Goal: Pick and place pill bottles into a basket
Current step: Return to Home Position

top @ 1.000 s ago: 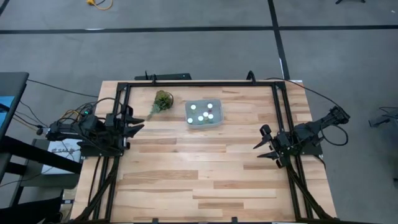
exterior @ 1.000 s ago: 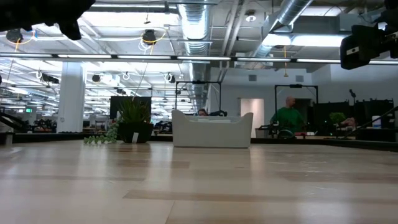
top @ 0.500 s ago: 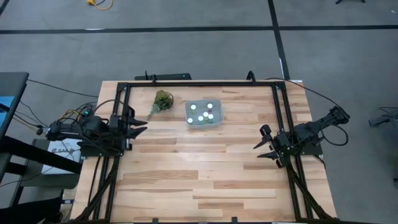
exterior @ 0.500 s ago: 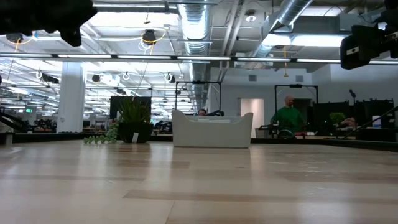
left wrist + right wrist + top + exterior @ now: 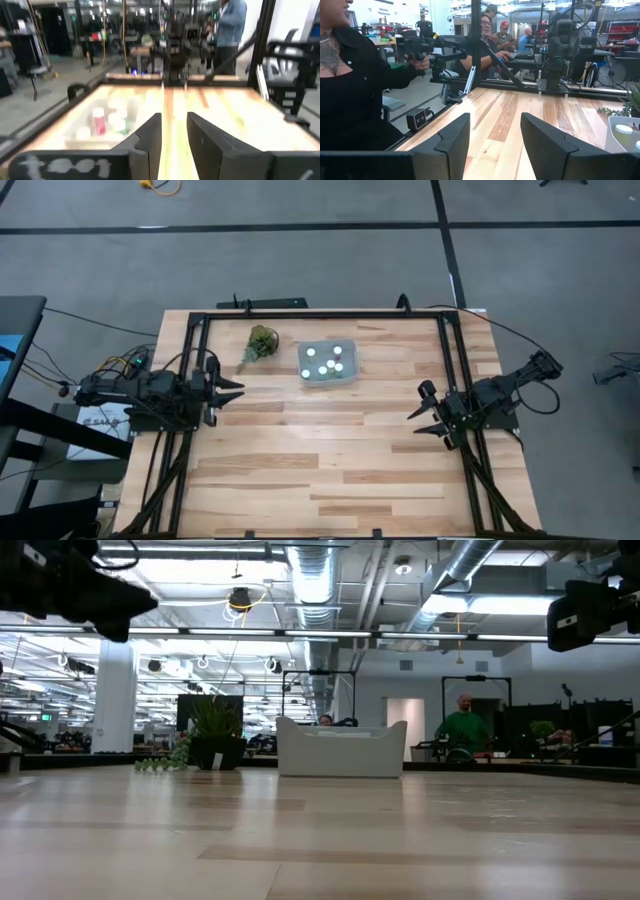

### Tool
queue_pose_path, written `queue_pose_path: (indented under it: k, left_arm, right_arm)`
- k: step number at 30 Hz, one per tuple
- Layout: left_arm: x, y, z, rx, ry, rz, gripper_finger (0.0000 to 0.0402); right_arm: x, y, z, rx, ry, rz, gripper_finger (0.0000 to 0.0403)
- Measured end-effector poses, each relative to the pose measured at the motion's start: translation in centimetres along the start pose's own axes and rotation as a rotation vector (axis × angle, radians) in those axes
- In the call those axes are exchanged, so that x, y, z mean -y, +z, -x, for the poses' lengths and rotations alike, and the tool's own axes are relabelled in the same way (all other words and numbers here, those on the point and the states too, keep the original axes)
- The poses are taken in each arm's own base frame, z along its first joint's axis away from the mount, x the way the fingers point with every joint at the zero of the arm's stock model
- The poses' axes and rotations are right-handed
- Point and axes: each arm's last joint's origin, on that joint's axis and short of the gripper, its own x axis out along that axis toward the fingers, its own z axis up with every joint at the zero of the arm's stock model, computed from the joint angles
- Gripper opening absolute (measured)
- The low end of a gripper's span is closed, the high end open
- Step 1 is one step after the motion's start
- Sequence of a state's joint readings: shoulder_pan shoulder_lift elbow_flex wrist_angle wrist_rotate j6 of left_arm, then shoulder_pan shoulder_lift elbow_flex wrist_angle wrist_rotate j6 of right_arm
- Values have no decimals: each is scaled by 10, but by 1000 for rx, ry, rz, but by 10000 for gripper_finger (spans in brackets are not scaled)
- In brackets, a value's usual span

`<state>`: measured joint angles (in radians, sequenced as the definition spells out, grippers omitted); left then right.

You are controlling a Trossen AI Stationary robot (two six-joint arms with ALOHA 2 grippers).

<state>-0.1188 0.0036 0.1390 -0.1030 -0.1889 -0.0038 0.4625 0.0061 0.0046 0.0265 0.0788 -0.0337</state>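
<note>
The basket (image 5: 328, 361) stands on the table at the far middle; it also shows in the low view (image 5: 342, 748) and the left wrist view (image 5: 95, 131). Several pill bottles (image 5: 322, 358) with white caps stand inside it, as the left wrist view (image 5: 100, 120) shows. My left gripper (image 5: 236, 390) is open and empty at the table's left side, left of the basket and nearer, its fingers (image 5: 150, 135) pointing toward the table's right. My right gripper (image 5: 418, 418) is open and empty at the table's right side, pointing left.
A green plant sprig (image 5: 258, 343) lies left of the basket. A black frame (image 5: 320, 315) runs along the table's far edge and both sides. People stand beyond the table (image 5: 350, 75) (image 5: 232, 25). Bare wood lies between the grippers.
My left gripper has swung toward the table's right edge and a little toward the near edge, now pointing more level across the table. It stays open. The basket and bottles have not moved.
</note>
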Motion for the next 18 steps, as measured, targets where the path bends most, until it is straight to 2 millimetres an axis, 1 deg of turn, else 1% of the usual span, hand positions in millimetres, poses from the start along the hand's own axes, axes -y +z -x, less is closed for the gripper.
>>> queue_pose_path:
  k: [8, 18]
  left_arm:
    - [1, -16, 1, -165, -39, -2, 80]
    - [2, -21, 2, -215, -100, -5, 80]
  right_arm:
    - [0, 0, 0, 0, 0, 0, 168]
    - [0, 0, 0, 0, 0, 0, 168]
